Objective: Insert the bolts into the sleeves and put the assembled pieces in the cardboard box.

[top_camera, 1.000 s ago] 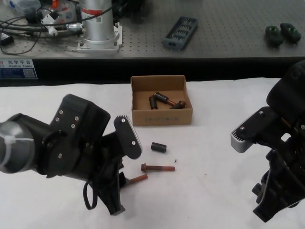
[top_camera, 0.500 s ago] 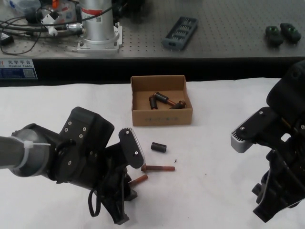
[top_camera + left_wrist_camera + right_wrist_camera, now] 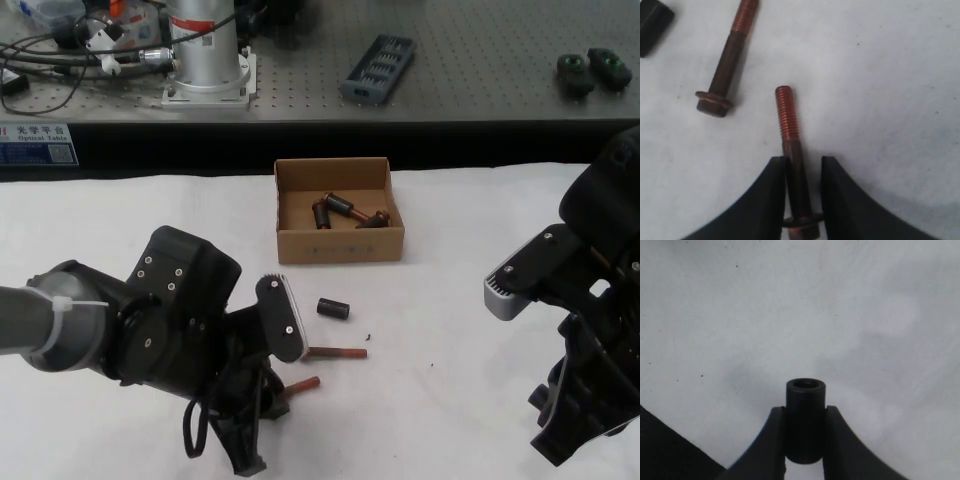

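A copper-coloured bolt (image 3: 792,165) lies between the fingers of my left gripper (image 3: 802,172), which is at its flanged head; its threaded end (image 3: 305,384) pokes out from under the left arm in the high view. A second bolt (image 3: 335,352) (image 3: 727,65) lies on the white cloth just beyond. A loose black sleeve (image 3: 333,308) (image 3: 652,27) rests past it. My right gripper (image 3: 805,415) is shut on another black sleeve (image 3: 805,420), held upright, at the near right (image 3: 575,420). The cardboard box (image 3: 340,243) holds several assembled pieces (image 3: 345,212).
Beyond the white cloth runs a perforated metal bench with a silver post base (image 3: 205,50), cables, a blue-grey rack (image 3: 378,66) and two dark green parts (image 3: 594,70). Open cloth lies between the two arms and to the box's left and right.
The left arm has moved down and slightly right over the nearer bolt, and its gripper has closed on that bolt. The right arm has not moved.
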Tool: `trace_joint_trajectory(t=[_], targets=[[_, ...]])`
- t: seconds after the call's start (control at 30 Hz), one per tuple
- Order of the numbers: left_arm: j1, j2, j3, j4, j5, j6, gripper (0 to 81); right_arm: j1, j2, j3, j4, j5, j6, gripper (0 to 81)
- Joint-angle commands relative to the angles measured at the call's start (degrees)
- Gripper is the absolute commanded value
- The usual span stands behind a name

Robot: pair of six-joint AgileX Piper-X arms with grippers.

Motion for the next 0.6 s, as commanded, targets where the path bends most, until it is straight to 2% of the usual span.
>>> trace_joint_trajectory(t=[0.0,0.1,0.23,0.57], targets=[[-0.03,1.36,-0.05,0.11,-1.64,6.65,0.6,-0.43,-0.85,-0.17,-0.08,-0.99,-0.41,2.8],[-0.03,1.36,-0.05,0.11,-1.64,16.85,0.6,-0.43,-0.85,-0.17,-0.08,-0.97,-3.76,2.8],[-0.03,1.36,-0.05,0.11,-1.64,35.21,0.6,-0.43,-0.85,-0.17,-0.35,-0.97,-9.48,2.8],[-0.03,1.36,-0.05,0.91,-1.64,81.44,0.6,-0.43,-0.85,-0.17,-5.24,-1.36,-9.88,2.8]])
